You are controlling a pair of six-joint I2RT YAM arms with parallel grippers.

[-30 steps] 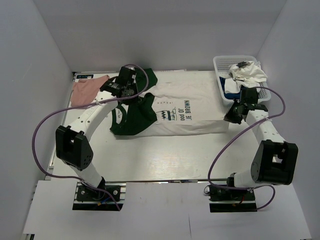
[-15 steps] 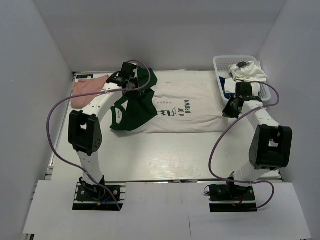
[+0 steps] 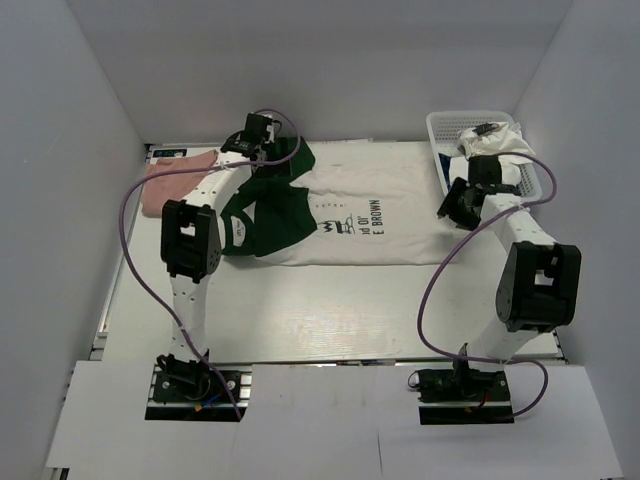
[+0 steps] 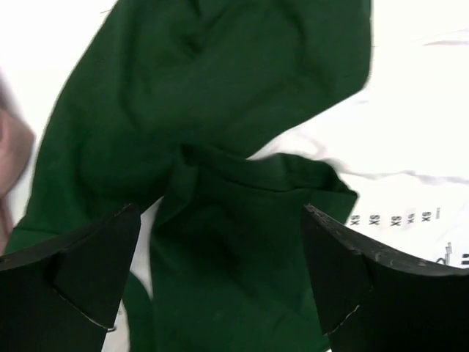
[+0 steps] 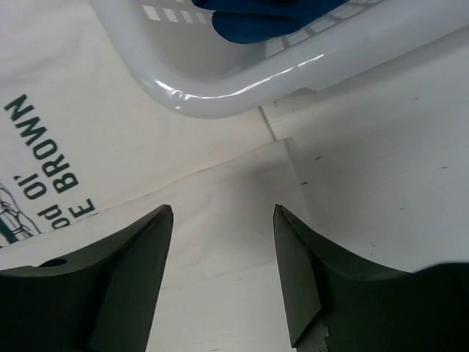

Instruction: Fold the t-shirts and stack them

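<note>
Two grippers, both empty. Left gripper [image 4: 220,216] wide open above bunched green sleeve [image 4: 220,88] of Charlie Brown tee [image 3: 380,225], spread mid-table: risk of pinching several layers. Right gripper [image 5: 223,214] parted over hem corner [image 5: 256,170], just beside basket [image 5: 220,92]: risk of snagging rim.

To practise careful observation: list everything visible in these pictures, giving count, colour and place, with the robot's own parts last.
Charlie Brown t-shirt: 1, white with dark green sleeves, spread mid-table.
Pink t-shirt: 1, salmon-pink, far-left corner.
Basket: 1, white plastic lattice, far-right corner.
Blue t-shirt: 1, royal blue, inside the basket.
White t-shirt: 1, white, heaped on top in the basket.
Table: 1, white.
Cables: 2, purple, one per arm.
Left fingers: 2, black, open over a green sleeve.
Right fingers: 2, black, open over the shirt's corner by the basket.
</note>
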